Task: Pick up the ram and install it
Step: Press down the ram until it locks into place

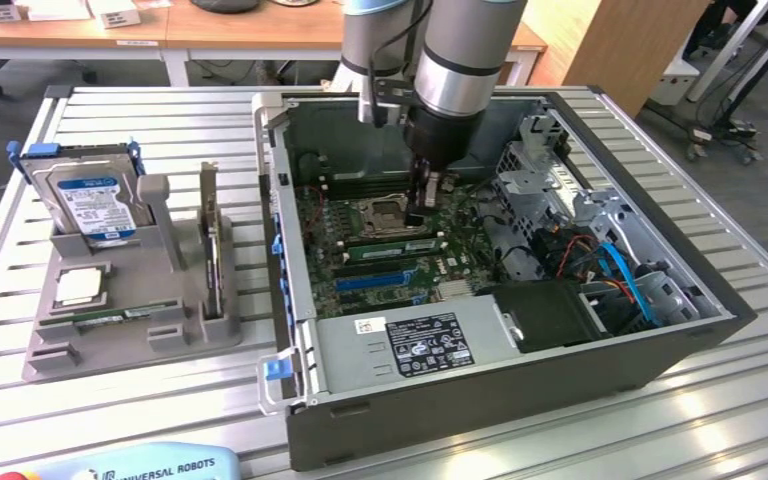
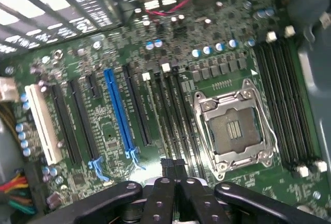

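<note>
Gripper (image 2: 175, 168) fingers pressed together, tips down over the board just beside the CPU socket; the ram (image 1: 387, 242) lies seated in a memory slot on the motherboard (image 2: 170, 84) inside the PC case (image 1: 491, 390).

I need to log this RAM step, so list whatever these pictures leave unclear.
- Exterior view: the gripper and arm cover the motherboard spot they reach.
- Wrist view: the shut gripper blocks what lies under its tips.
- Exterior view: hard drive label print too small to read.
</note>
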Robot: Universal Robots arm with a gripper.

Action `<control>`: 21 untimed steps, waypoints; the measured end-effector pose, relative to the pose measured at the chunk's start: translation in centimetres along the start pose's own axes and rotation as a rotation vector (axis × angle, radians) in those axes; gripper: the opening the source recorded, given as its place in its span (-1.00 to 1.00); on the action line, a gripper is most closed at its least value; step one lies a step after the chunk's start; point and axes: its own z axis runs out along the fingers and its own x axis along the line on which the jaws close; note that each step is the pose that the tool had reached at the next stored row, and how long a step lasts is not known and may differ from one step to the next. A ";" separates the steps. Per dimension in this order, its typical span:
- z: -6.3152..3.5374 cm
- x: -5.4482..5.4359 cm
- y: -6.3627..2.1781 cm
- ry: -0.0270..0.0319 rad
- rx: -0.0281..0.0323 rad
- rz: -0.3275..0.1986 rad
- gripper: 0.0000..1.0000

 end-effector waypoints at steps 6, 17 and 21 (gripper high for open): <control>0.07 0.0 0.00 -0.0030 0.0002 0.109 -0.80; 0.23 0.0 0.00 -0.0085 0.0004 0.310 -0.80; 0.31 0.0 -0.01 -0.0104 0.0006 0.380 -0.80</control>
